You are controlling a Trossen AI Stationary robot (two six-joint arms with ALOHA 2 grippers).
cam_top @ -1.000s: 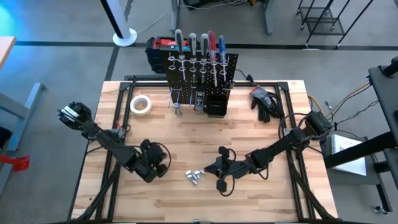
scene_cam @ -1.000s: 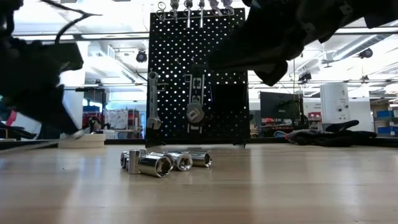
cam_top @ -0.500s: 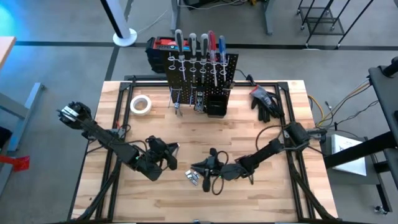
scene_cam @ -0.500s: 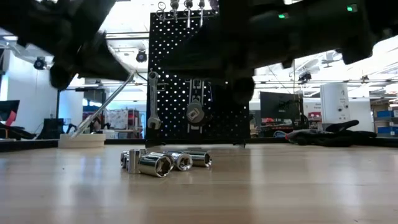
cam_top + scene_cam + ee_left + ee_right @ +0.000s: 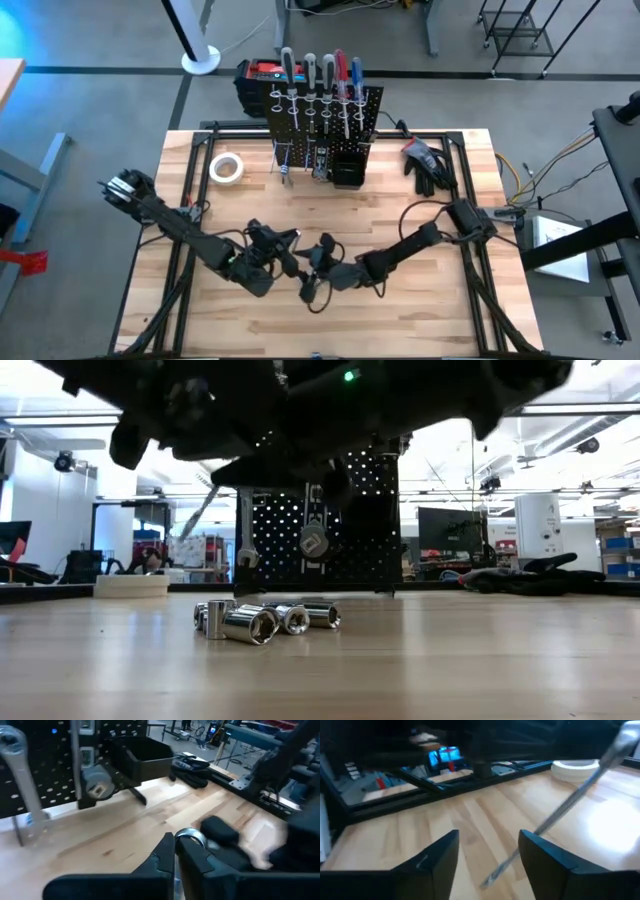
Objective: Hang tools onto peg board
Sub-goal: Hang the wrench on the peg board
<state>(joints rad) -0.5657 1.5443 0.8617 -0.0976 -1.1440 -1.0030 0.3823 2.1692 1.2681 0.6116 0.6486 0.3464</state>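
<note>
My left gripper (image 5: 283,246) is shut on a silver wrench (image 5: 560,815) above the table's middle, near the front. My right gripper (image 5: 314,262) is open right beside it; the wrench's shaft slants past its fingers (image 5: 487,852). Several silver sockets (image 5: 265,620) lie on the table below both grippers. The black peg board (image 5: 325,110) stands at the far edge with screwdrivers (image 5: 320,72) in its top rings. A wrench (image 5: 246,525) and a socket piece (image 5: 313,542) hang on its face. My left gripper pinches the wrench between its two shut fingers near one end. The silver ring end (image 5: 190,836) sticks out just past the fingertips. The shaft (image 5: 200,515) slants in the air, clear of the table.
A white tape roll (image 5: 226,167) lies at the far left of the table. Black gloves (image 5: 425,165) lie at the far right. A black bin (image 5: 145,755) sits at the peg board's foot. A black-and-red case (image 5: 255,75) stands behind the board.
My left gripper has gone toward the table's right edge and risen with the wrench, which now slants in the air. My right gripper has gone toward the table's left edge, over the sockets, and close to the left gripper.
</note>
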